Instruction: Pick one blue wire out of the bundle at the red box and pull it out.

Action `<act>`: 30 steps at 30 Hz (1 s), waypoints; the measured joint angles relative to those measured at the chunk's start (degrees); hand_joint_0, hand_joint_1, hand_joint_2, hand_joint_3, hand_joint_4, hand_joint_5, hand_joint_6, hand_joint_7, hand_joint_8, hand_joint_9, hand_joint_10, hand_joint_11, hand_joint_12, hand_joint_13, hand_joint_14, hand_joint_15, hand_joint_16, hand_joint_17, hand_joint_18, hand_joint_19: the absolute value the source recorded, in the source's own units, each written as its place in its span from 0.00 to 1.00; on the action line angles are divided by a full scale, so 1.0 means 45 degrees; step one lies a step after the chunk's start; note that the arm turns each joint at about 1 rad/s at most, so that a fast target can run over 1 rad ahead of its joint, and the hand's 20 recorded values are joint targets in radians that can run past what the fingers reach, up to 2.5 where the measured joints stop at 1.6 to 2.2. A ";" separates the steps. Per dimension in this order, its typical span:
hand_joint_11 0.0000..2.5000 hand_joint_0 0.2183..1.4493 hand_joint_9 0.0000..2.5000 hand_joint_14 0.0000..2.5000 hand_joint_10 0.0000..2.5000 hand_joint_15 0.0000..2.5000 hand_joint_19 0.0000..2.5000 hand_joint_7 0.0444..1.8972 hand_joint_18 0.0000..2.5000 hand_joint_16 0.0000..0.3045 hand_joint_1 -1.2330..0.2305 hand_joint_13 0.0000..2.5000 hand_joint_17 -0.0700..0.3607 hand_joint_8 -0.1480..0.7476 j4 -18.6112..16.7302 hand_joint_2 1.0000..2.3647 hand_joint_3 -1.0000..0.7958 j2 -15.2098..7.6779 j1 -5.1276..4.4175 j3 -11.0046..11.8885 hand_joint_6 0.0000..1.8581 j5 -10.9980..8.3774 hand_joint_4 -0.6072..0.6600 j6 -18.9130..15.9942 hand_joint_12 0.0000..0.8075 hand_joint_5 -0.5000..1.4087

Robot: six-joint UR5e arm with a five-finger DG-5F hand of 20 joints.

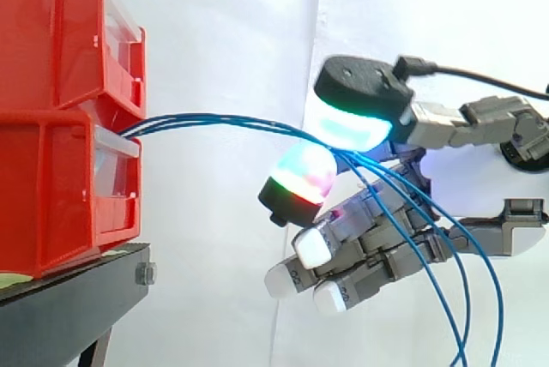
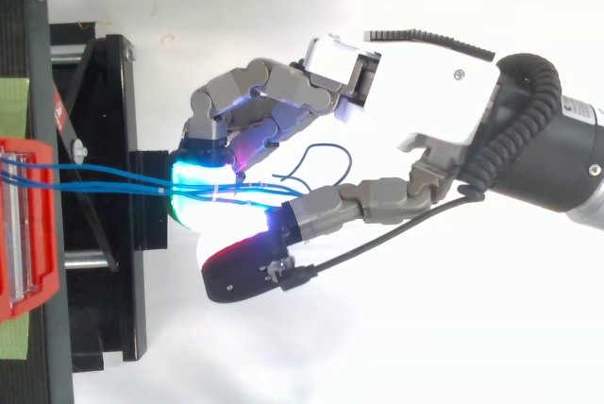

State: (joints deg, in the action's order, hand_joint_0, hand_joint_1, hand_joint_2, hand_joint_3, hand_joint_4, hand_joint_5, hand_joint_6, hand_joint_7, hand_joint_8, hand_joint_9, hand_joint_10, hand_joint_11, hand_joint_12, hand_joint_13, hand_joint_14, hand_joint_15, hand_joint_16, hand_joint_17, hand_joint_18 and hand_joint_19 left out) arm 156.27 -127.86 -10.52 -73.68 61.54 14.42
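A bundle of thin blue wires (image 1: 214,118) comes out of the lower of the two stacked red bins (image 1: 51,195) and arcs right. The wires (image 2: 104,176) run level from the red bin (image 2: 28,225) to my hand (image 2: 415,92). One cyan-green pad (image 1: 347,127) sits on top of the wires and a red-green pad (image 1: 300,174) just beneath, so the bundle passes between them. How many wires are pinched I cannot tell. My hand's other fingers (image 1: 369,230) are curled below. Past the hand the wires drop to the lower right, and one end loops (image 2: 321,163) near the palm.
The bins stand on a black stand (image 1: 69,298) at the left, with its frame (image 2: 104,140) beneath the wires. A white curtain fills the background. Open air lies between the bins and my hand.
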 measured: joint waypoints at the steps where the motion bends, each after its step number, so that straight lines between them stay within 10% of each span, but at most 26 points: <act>1: 0.18 0.27 0.39 0.00 0.00 0.07 0.16 0.54 0.21 0.17 0.60 0.20 0.44 0.58 0.0000 0.01 0.38 0.0000 0.0000 0.0001 0.46 -0.0009 0.62 -0.0001 0.53 0.19; 30: 0.20 0.26 0.41 0.00 0.01 0.09 0.15 0.52 0.25 0.18 0.44 0.24 0.44 0.60 0.0001 0.01 0.41 0.0008 0.0013 0.0000 0.46 -0.0013 0.67 -0.0014 0.55 0.18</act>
State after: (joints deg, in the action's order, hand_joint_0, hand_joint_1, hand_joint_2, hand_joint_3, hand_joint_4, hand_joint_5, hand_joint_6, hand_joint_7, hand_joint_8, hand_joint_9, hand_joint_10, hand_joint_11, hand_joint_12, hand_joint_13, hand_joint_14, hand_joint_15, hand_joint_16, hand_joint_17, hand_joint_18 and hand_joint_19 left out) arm 156.27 -127.83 -10.46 -73.68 61.48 14.35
